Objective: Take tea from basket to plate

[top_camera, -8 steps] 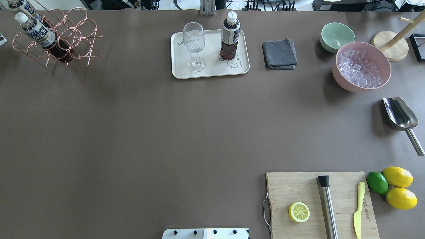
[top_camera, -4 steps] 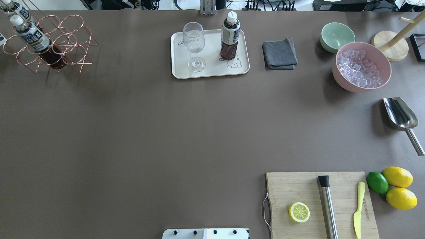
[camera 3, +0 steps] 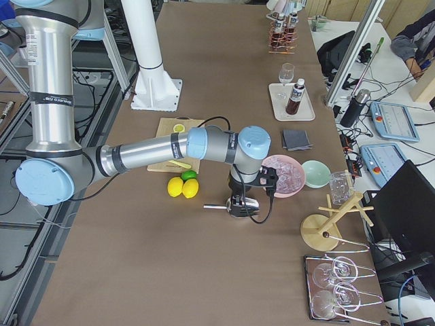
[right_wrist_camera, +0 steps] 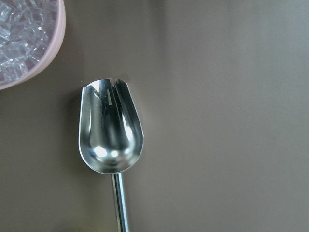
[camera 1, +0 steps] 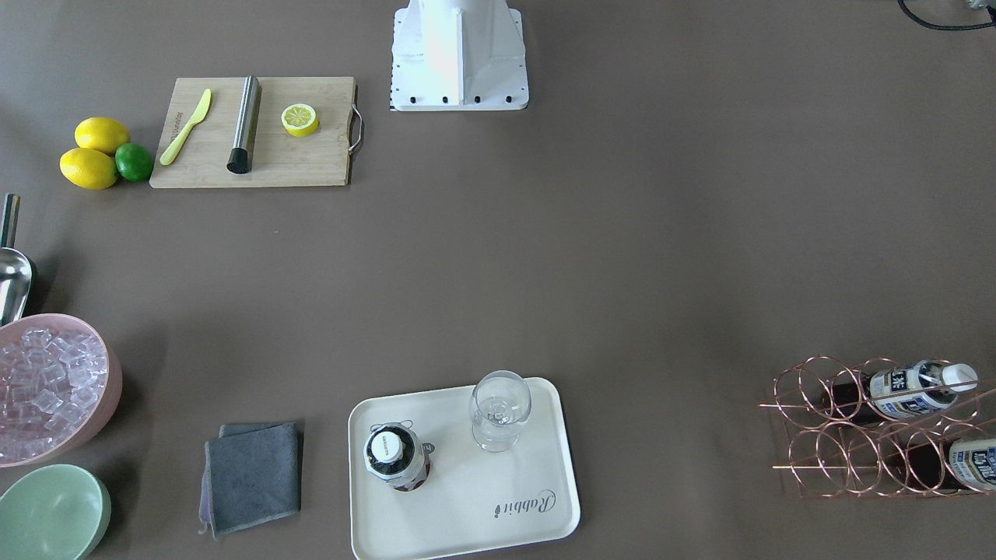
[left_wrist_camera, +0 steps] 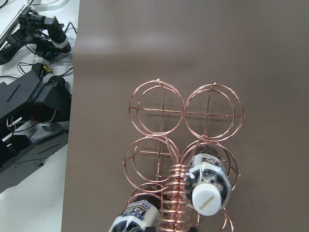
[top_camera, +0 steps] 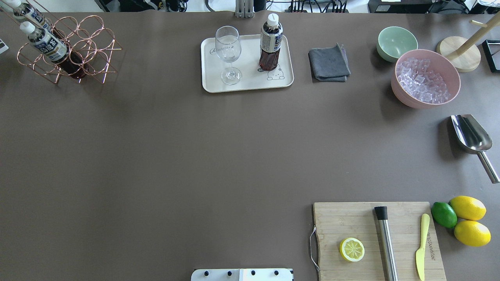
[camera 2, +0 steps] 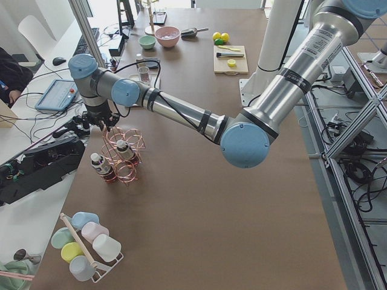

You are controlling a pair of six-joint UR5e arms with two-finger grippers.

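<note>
Table at the moment the left gripper holds the basket by its handle. One tea (top_camera: 270,48) stands upright on the plate (top_camera: 213,80), near the glass (top_camera: 228,50) and not touching it. Two more lie tilted in the rings of the basket (top_camera: 74,47), at the far corner on the robot's left, with their white caps pointing up and outward: a near tea (left_wrist_camera: 209,199) and a second tea (left_wrist_camera: 135,217).

The left gripper (camera 2: 100,122) grips the basket's coiled handle (left_wrist_camera: 176,198). Its fingers are closed on the wire. The right gripper (camera 3: 242,199) hangs over the metal scoop (right_wrist_camera: 110,130) beside the ice bowl (top_camera: 406,97), well apart from the task; whether its fingers are parted or closed cannot be told.

If another bottle is to follow, the grip probably belongs on the neck just below the cap, clear of the handle. The pull should run along the bottle's own slant, since a sideways tug would likely drag the light wire frame. The bottle should then be set upright on the bare part of the plate, away from the glass.
</note>
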